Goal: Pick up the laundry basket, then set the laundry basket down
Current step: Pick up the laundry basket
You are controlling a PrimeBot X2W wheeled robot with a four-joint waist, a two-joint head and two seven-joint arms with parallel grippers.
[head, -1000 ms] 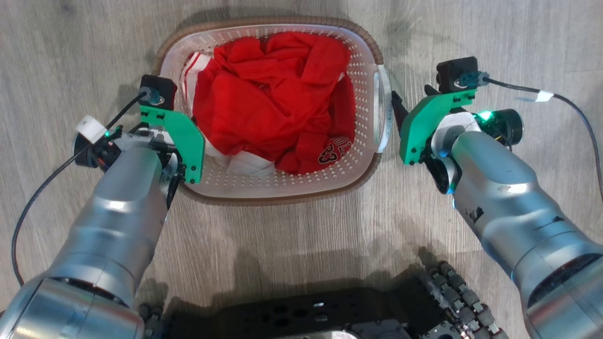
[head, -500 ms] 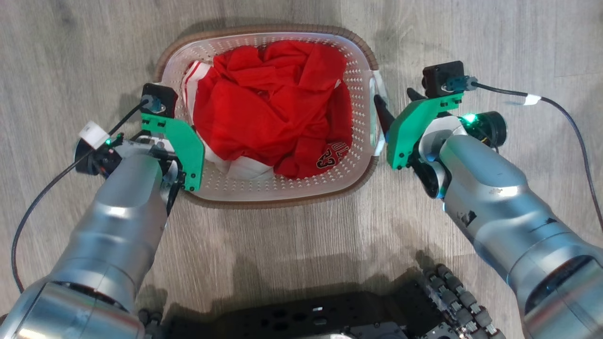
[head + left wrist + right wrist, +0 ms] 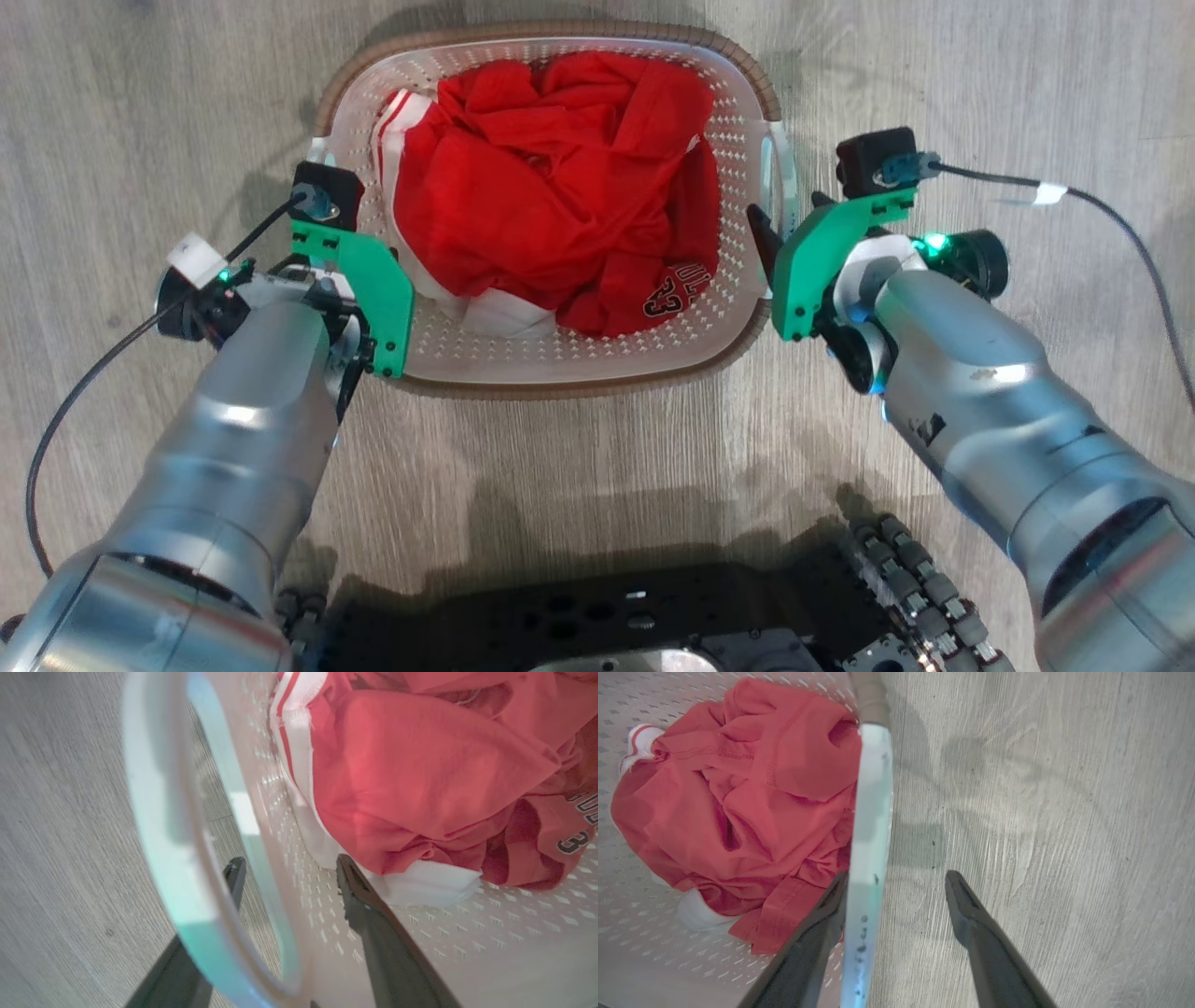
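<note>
Basket [image 3: 560, 369] sits on the floor [image 3: 597, 467] between the two arms, loaded with red clothes [image 3: 551, 215]. By my reckoning the lift has not begun, so pick-up and set-down are both to come. Left hand [image 3: 289, 861] is spread wide, one finger outside the left handle [image 3: 159, 812], the other inside the basket, pinching nothing. Right hand [image 3: 896, 876] is spread too, straddling the right handle [image 3: 871, 812], one finger close against it, the other over bare floor.

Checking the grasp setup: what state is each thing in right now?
Laundry basket: upright, loaded with clothes.
Red clothes: crumpled inside the basket.
Left gripper: open, one finger inside the basket wall, one outside.
Right gripper: open, fingers straddling the right handle.
</note>
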